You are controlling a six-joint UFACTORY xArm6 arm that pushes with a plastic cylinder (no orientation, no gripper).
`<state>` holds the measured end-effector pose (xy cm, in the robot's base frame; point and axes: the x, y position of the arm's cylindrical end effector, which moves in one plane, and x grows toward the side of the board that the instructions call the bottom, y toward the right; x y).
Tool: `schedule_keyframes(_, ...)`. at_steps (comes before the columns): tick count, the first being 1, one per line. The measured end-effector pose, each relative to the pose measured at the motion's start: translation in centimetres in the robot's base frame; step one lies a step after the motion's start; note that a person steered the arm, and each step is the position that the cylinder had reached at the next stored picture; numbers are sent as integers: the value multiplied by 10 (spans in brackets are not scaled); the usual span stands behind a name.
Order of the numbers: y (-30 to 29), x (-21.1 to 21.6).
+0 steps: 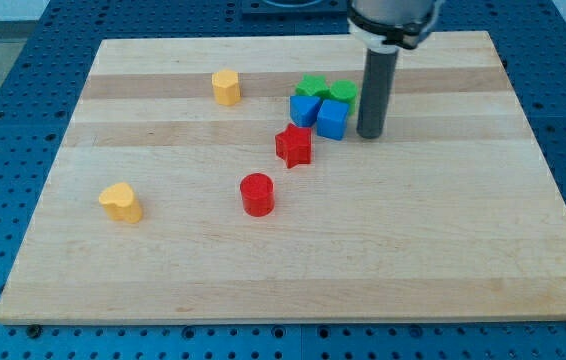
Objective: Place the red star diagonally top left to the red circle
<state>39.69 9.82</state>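
Note:
The red star (293,146) lies near the board's middle. The red circle (257,194) stands below it and to its left, a short gap apart. My tip (370,135) is down on the board to the right of the red star, just right of the blue cube (332,119) and apart from the star.
A cluster sits above the star: a blue block (305,109), the blue cube, a green star (313,86) and a green block (343,93). A yellow block (226,87) lies at upper left. A yellow heart (121,202) lies at lower left. The wooden board (443,250) has blue pegboard around it.

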Motion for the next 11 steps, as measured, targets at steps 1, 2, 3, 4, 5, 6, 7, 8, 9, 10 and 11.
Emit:
schedule_keyframes(1, -16, 17)
schedule_keyframes(2, -52, 18)
schedule_keyframes(3, -81, 18)
schedule_keyframes(4, -111, 18)
schedule_keyframes(5, -119, 15)
schedule_keyframes(6, -127, 3)
schedule_keyframes(7, -156, -3)
schedule_keyframes(8, -178, 0)
schedule_keyframes(9, -178, 26)
schedule_keyframes(10, -171, 29)
schedule_keyframes(11, -125, 30)
